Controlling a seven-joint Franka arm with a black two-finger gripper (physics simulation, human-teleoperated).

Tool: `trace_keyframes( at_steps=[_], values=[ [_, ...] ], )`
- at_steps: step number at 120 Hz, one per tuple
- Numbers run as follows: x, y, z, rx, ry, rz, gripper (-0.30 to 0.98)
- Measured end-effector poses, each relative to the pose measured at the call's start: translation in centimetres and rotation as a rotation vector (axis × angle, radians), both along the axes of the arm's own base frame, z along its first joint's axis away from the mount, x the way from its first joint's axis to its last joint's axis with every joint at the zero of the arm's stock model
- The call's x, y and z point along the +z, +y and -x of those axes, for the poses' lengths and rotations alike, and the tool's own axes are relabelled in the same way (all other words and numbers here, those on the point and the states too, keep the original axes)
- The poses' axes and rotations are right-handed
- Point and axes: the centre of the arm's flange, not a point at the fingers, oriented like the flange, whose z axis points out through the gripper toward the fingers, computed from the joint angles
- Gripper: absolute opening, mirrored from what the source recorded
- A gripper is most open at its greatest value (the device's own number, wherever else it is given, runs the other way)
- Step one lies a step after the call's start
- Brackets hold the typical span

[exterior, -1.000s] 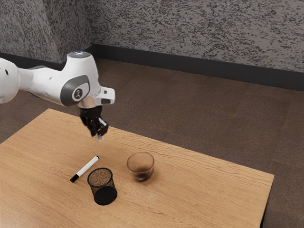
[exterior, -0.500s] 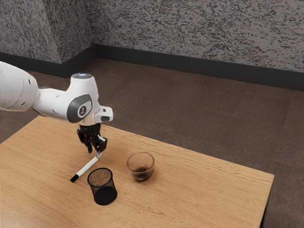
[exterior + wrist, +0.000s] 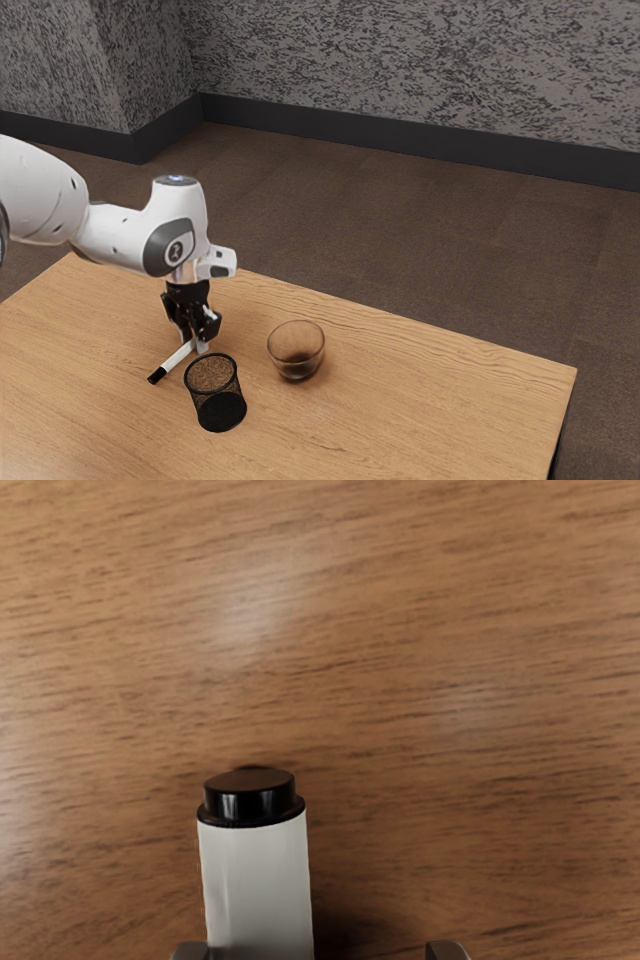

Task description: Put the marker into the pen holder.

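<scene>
My fingers (image 3: 211,326) hide one end of the white, black-ended cylindrical marker (image 3: 178,357) in the exterior view; the wrist view cuts off its barrel. It lies on the light-brown wooden worktop (image 3: 420,400), near the round black mesh pen holder (image 3: 242,386). Its barrel is smooth, its stepped black end glossy. My fingers stand apart around it, not clamped.

My gripper (image 3: 194,343) is black, below a white arm (image 3: 118,238) with dark grey panels; the marker (image 3: 178,356) under it is white-barrelled with black ends. Near my hand, the pen holder (image 3: 216,397) is black mesh and the bowl (image 3: 310,367) translucent brown, both on a honey-brown, wavy-grained table (image 3: 400,410). Beyond my hand, I see brown floor (image 3: 400,240), a charcoal skirting (image 3: 400,137) and a wall (image 3: 420,60) mottled grey and black.
</scene>
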Motion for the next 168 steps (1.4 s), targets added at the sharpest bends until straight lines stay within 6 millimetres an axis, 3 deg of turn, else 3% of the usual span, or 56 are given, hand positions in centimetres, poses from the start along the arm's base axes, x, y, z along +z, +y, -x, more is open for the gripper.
trace_keyframes(
  at_steps=[24, 36, 41, 63, 74, 86, 102, 123, 162, 168],
  values=[
    [0.0, 0.4, -0.1, -0.009, -0.002, 0.002, 0.02],
    [1.1, 0.4, -0.3, -0.017, -0.022, 0.0, -0.03],
    [2.8, 0.3, -0.5, -0.02, -0.052, 0.0, -0.05],
    [15.0, -1.8, -0.3, -0.039, -0.255, 0.032, -0.09],
    [17.7, -3.5, 0.9, -0.061, -0.286, 0.055, -0.1],
    [19.6, -6.0, 3.4, -0.097, -0.305, 0.085, -0.1],
    [17.4, -9.2, 5.9, -0.15, -0.321, 0.103, -0.1],
    [18.0, -10.6, 7.5, -0.166, -0.405, 0.114, -0.1],
    [13.0, -11.4, 10.5, -0.14, -0.338, 0.118, -0.1],
    [12.4, -11.5, 10.8, -0.14, -0.326, 0.119, -0.02]
  ],
)
